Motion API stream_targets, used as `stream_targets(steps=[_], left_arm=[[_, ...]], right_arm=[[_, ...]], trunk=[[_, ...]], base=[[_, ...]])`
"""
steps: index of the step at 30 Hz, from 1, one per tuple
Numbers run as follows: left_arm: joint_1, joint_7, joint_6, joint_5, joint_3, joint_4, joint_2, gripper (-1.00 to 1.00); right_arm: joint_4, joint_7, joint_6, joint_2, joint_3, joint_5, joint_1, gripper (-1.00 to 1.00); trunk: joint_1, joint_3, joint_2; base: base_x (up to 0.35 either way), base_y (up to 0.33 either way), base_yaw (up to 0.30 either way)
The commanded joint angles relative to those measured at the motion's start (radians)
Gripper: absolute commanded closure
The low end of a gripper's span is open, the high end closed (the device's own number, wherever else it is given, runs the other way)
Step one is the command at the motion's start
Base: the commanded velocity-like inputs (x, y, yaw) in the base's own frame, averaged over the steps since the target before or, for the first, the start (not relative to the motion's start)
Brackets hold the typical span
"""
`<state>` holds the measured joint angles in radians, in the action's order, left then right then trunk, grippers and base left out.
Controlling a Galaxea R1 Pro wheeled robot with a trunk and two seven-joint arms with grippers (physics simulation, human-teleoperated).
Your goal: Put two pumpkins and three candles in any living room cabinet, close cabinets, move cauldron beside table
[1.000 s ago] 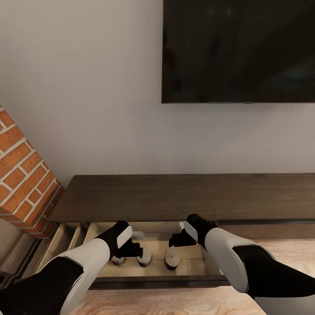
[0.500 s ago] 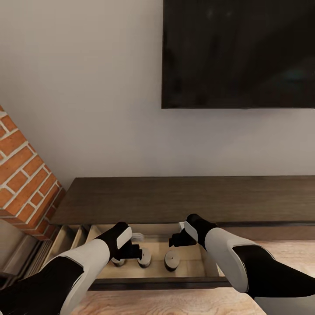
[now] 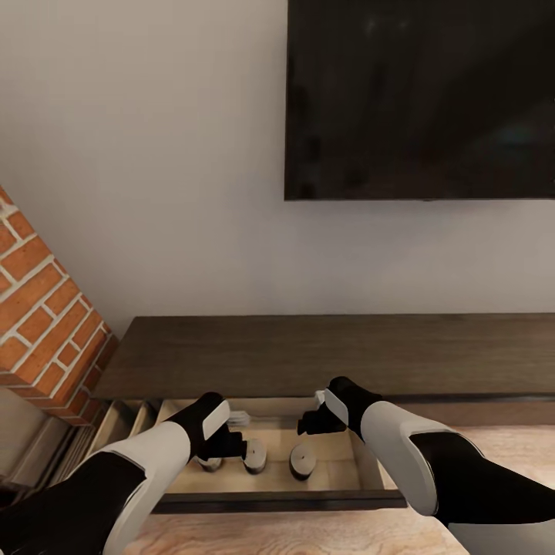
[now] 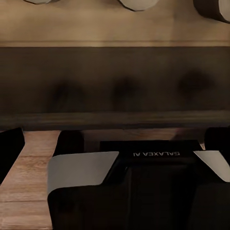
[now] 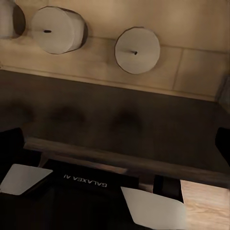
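Brown cabinet drawer open, three candles inside, both grippers' state unclear, above front edge.

Your left gripper covers part of the leftmost candle in the head view, so you can't judge its jaw gap. In the left wrist view the candles are cut off at the frame edge (only slivers show). The television runs off the frame.
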<state>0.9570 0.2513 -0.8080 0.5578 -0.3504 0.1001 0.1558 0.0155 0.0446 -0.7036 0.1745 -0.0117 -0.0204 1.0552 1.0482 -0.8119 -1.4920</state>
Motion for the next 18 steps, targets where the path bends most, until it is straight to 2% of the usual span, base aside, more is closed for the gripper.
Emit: stream_targets(steps=[1,18], left_arm=[[0.000,0.008,-0.004,0.011,-0.004,-0.001,-0.001,-1.00],[0.000,0.007,0.002,0.011,-0.004,-0.014,-0.012,-1.00]], right_arm=[[0.002,0.003,-0.005,0.000,-0.001,-0.003,0.000,-1.00],[0.001,0.003,-0.002,0.000,0.001,-0.003,0.000,-1.00]], trunk=[[-0.004,0.003,0.007],[-0.065,0.079,0.119]], base=[[0.000,0.000,0.000],[0.000,0.000,0.000]])
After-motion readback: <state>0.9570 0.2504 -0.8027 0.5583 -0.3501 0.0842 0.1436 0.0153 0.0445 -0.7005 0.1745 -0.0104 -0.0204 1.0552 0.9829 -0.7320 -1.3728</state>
